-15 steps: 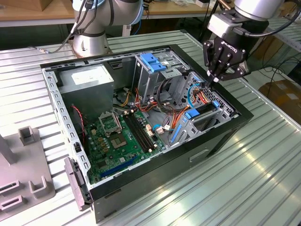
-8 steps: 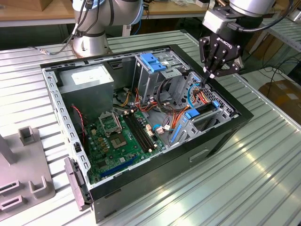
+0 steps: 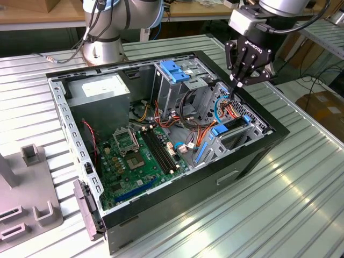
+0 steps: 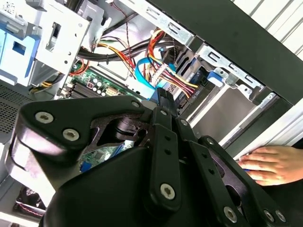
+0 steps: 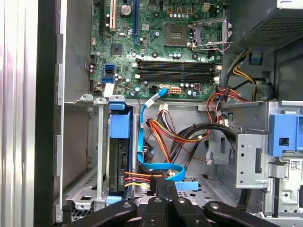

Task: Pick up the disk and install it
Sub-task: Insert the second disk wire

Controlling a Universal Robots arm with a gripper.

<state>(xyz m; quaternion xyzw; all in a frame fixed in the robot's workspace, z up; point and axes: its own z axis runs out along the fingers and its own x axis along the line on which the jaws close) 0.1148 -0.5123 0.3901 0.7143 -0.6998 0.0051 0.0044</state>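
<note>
The disk [image 3: 232,129] stands on edge inside the small drive bay at the corner of the open computer case [image 3: 252,156], on the exterior view's right. Its blue carrier rail [image 5: 119,125] caps one end, and coloured power wires reach its other end. One blue end tab [image 4: 216,77] shows beside the bay wall. My gripper [image 3: 239,81] hangs above the case, just over the cable bundle next to that bay. Its fingertips [image 5: 165,183] are pressed together with nothing between them, and the same is seen in the second wrist view, where the gripper [image 4: 164,97] is apart from the disk.
A tall grey drive cage with a blue latch [image 3: 174,70] stands mid-case, near the power supply [image 3: 102,88] and the motherboard [image 3: 142,153]. Orange, yellow and blue cables [image 5: 165,137] crowd the space beside the bay. A person's hand [image 4: 274,163] rests beside the case. A grey fixture [image 3: 27,199] sits on the table.
</note>
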